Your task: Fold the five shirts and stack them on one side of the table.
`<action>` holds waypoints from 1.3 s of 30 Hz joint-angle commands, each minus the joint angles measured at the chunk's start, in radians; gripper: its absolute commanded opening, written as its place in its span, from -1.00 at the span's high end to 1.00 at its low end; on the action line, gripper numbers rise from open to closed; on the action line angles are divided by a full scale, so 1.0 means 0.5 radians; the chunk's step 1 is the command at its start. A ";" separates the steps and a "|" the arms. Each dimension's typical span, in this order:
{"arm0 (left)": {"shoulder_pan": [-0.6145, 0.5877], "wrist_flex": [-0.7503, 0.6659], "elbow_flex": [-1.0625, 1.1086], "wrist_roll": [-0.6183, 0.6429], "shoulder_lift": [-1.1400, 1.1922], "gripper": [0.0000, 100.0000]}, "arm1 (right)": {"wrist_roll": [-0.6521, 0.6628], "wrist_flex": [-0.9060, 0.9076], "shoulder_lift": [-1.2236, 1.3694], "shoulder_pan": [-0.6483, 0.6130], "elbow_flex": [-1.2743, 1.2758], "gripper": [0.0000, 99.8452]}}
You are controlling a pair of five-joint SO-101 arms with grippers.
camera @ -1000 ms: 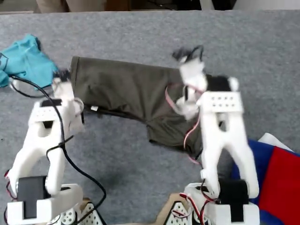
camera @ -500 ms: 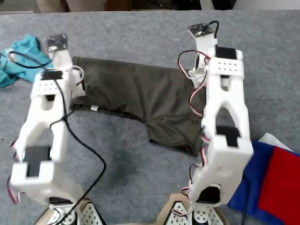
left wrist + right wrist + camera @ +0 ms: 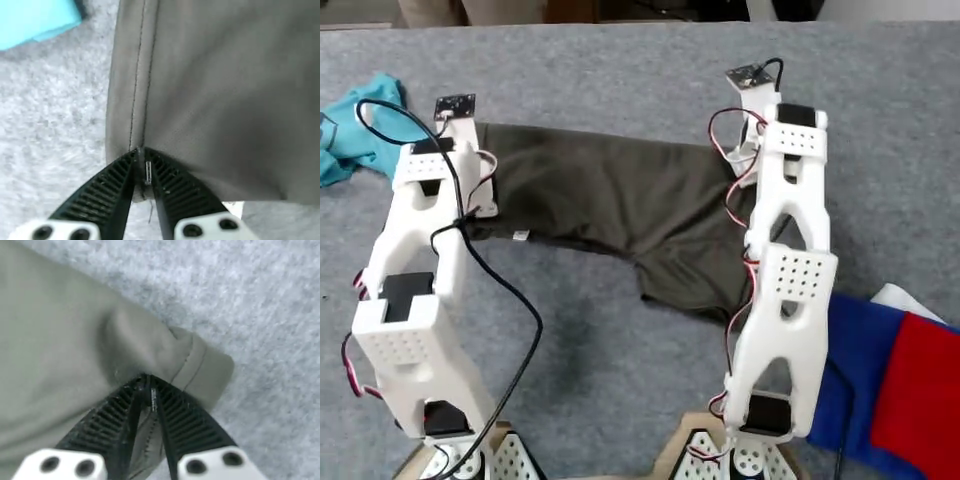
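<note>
High view: the olive shirt (image 3: 610,200) lies spread mid-table. Since a second ago both arms have stretched forward. The left gripper (image 3: 142,155) pinches its lower-left corner and the right gripper (image 3: 146,382) its 2 o'clock corner, fingers closed on cloth.

The olive shirt (image 3: 610,205) looks like soft, matt cloth with stitched seams. The grey table cover (image 3: 620,80) is fuzzy, rough felt. The left gripper (image 3: 140,155) and right gripper (image 3: 146,381) show black ribbed plastic.

Grey table (image 3: 590,330); olive shirt (image 3: 610,200), teal shirt (image 3: 355,130); blue fabric (image 3: 855,350) and red fabric (image 3: 920,390), seemingly plain.
</note>
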 commanded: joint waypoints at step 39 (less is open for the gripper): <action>0.101 0.068 0.555 -0.037 -1.257 0.96 | 0.046 0.512 -1.705 -0.269 1.100 0.99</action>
